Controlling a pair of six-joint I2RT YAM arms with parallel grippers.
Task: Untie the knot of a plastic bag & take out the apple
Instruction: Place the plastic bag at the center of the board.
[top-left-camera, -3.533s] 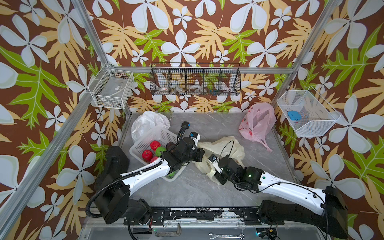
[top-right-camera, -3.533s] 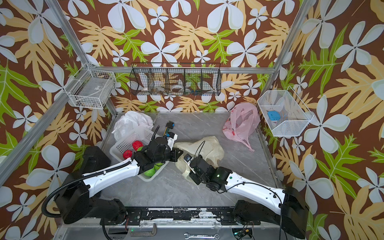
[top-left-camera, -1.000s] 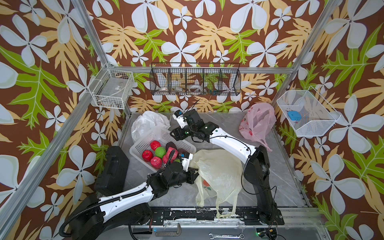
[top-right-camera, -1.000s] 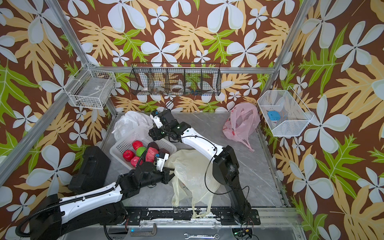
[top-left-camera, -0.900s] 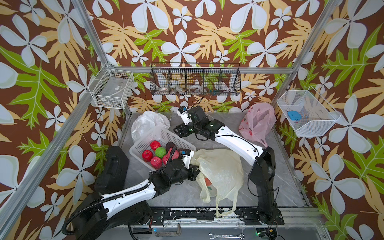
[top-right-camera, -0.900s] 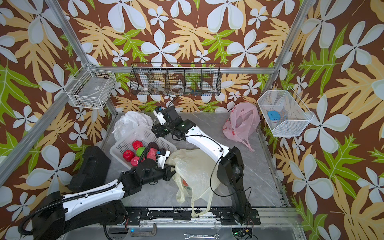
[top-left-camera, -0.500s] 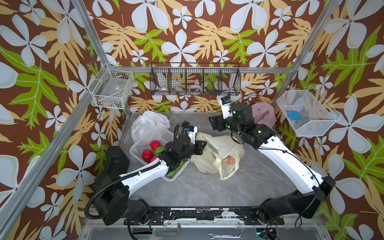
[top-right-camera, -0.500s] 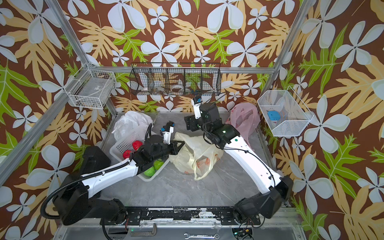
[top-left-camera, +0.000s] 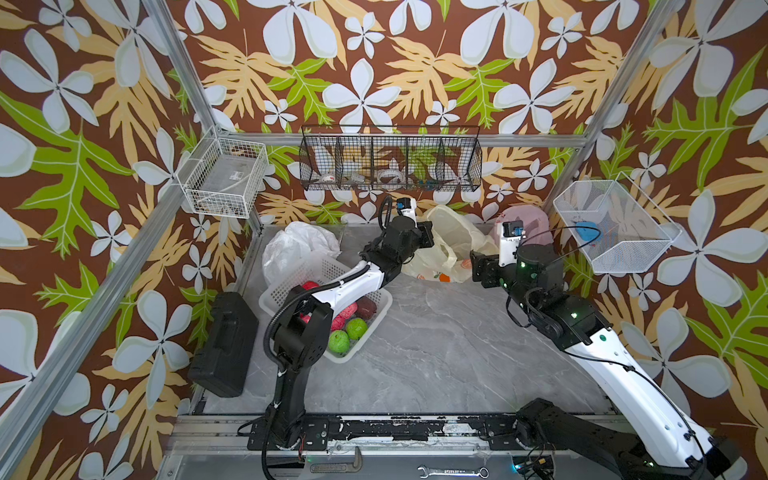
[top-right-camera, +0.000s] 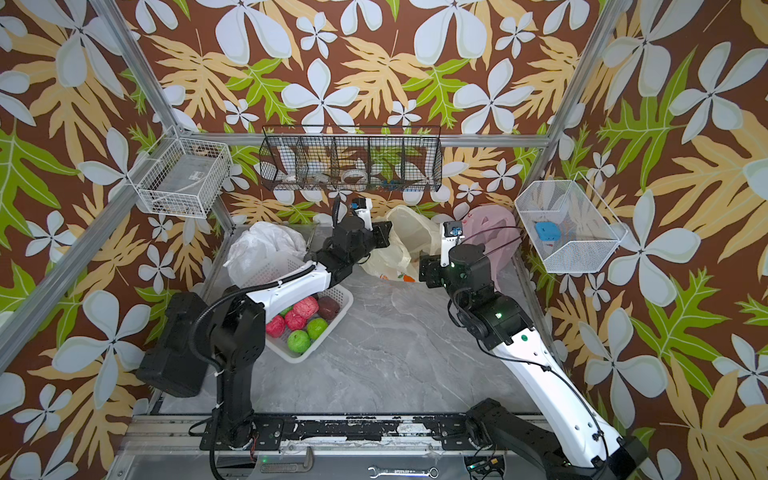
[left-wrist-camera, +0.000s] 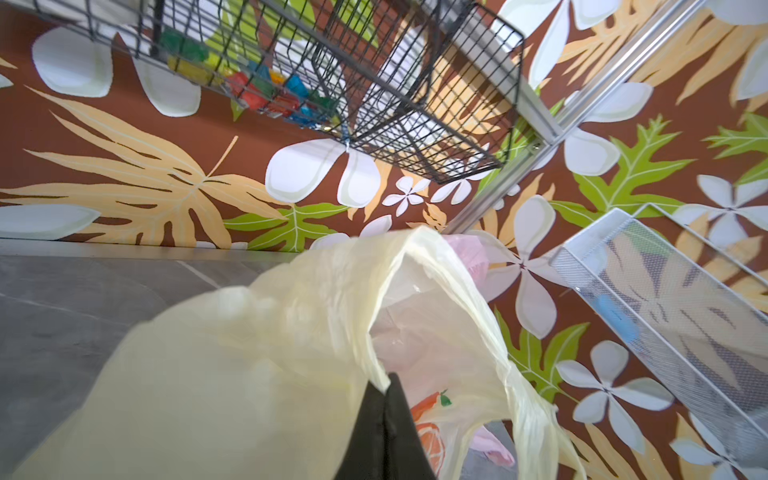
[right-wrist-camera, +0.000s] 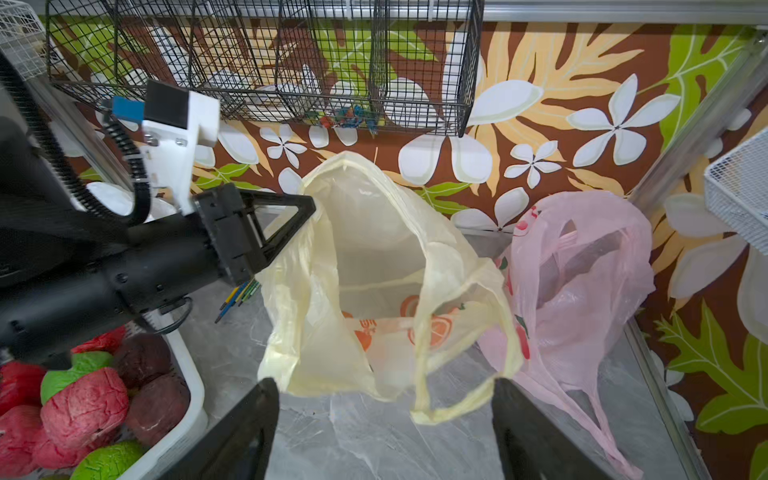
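- In both top views, your left gripper (top-left-camera: 428, 235) sits against the bag (top-left-camera: 451, 249) near the back edge of the tabletop (top-left-camera: 436, 345). From up there you cannot read its grip.
- The right wrist view settles it. The left fingers (right-wrist-camera: 291, 216) are clenched on the bag's rim and hold that side up. The mouth gapes and a handle loop hangs loose at the front.
- The left wrist view adds the close detail: both fingers (left-wrist-camera: 384, 419) are pressed flat together, with the yellow film pinched at their tips.
- Your right gripper (right-wrist-camera: 384, 392) is spread wide and grasps nothing. Its wrist view shows a finger on either side of the bag's low front, with the loop hanging between them. You cannot tell whether they touch it.
- The top views place that gripper high, just beside the bag's right side.
- Only the right wrist view looks down into the bag. Orange prints show through the film, and you cannot pick out the apple among them for certain.
- The pink bag (right-wrist-camera: 582, 282) stands just beside the bag, in the back right corner.
- The basket (top-left-camera: 376, 309) of red and green fruit lies toward the left edge, under your left arm. Only the top views show it whole.
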